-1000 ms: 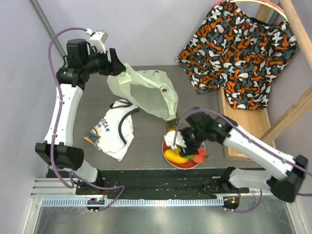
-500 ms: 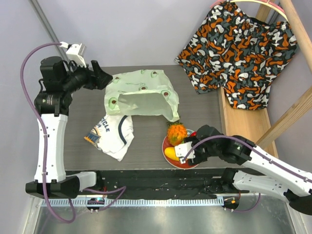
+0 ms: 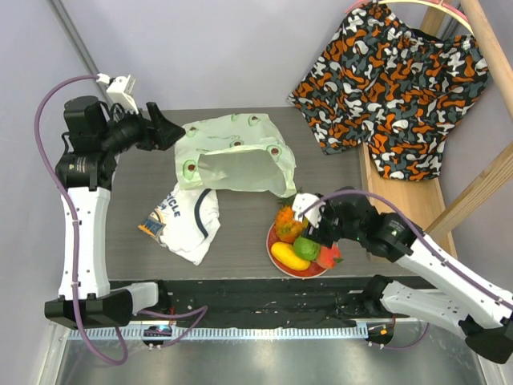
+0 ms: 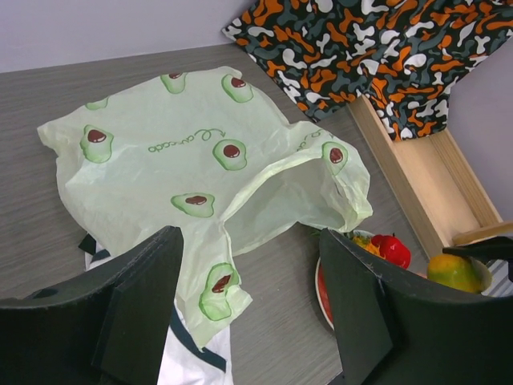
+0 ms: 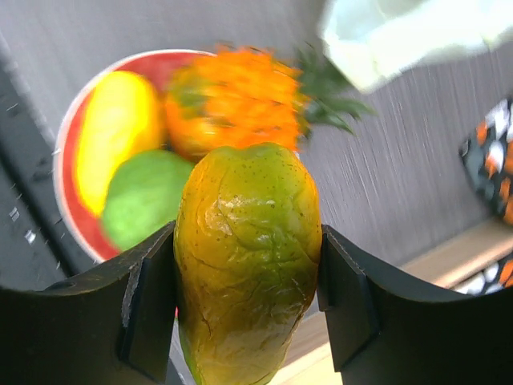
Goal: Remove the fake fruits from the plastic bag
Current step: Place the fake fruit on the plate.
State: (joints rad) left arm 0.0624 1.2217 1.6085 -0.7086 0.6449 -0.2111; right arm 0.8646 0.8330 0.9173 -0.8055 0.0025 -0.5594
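- Crinkly, translucent pale-green plastic bag [image 4: 192, 168] with avocado prints lies slumped on the grey wood-grain desk [image 4: 48, 88], its mouth gaping.
- Left claw [image 4: 252, 309] hovers by it, spread wide and gripping nothing.
- Right claw [image 5: 244, 297] clamps a glossy, dimpled orange-green mango [image 5: 244, 233].
- Red plate [image 5: 68, 168] holds a spiky orange pineapple [image 5: 232, 100], a smooth yellow fruit [image 5: 120, 136] and a round lime [image 5: 144, 196].

Avocado-print bag [image 3: 232, 148] lying open, fruits [image 3: 288, 255] clustered nearby
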